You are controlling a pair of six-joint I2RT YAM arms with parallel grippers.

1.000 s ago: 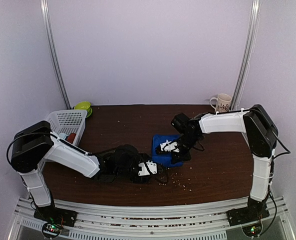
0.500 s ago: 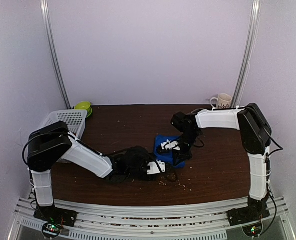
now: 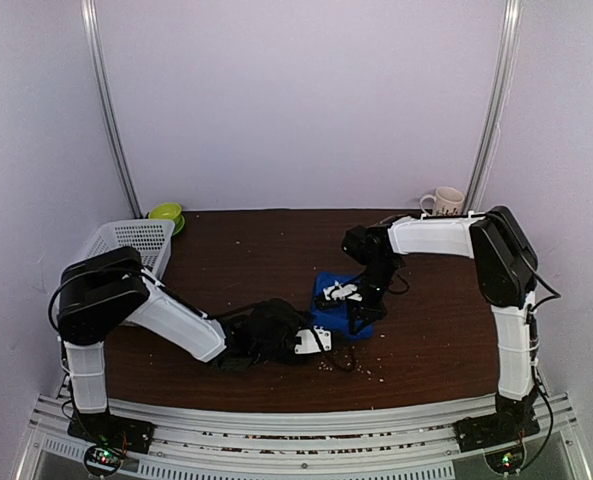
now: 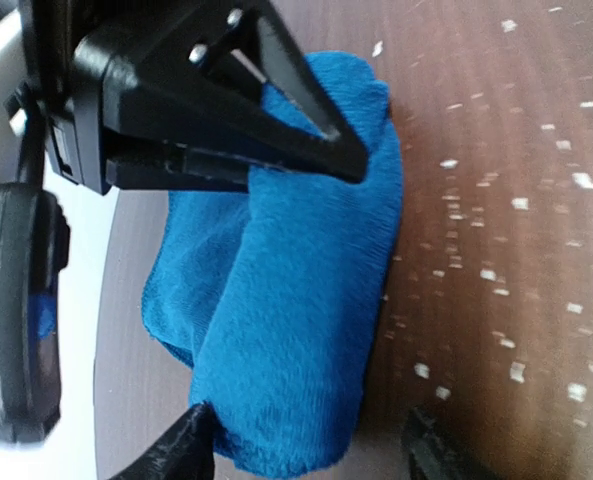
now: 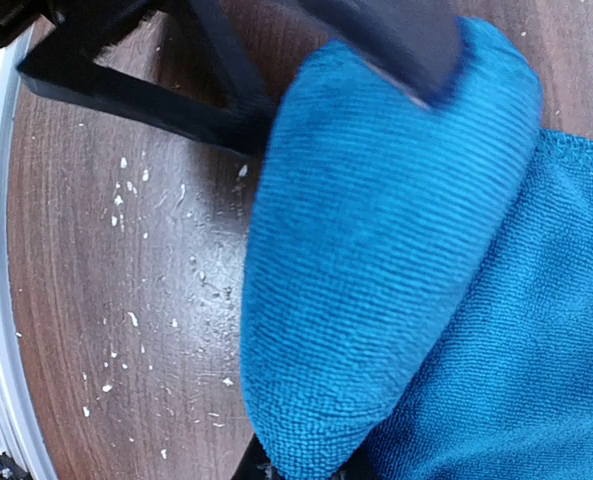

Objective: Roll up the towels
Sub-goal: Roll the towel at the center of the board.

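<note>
While the right gripper (image 5: 351,260) is clenched on a thick fold of the blue towel (image 4: 296,270), the cloth bulges out between its jaws and more of it lies flatter just beside them on the table (image 3: 256,250). The left gripper (image 4: 311,445) has its jaws released and apart, straddling the near end of the bundled towel. One fingertip touches the cloth's edge and the other stands clear of it over bare wood. Straight ahead of the left jaws, a right finger lies on the bundle's far end. Pale crumbs (image 4: 506,370) dot the wood beside the left jaws. Well away from both jaws sit a white basket (image 3: 134,243), a green bowl (image 3: 166,212) and a mug (image 3: 444,203).
</note>
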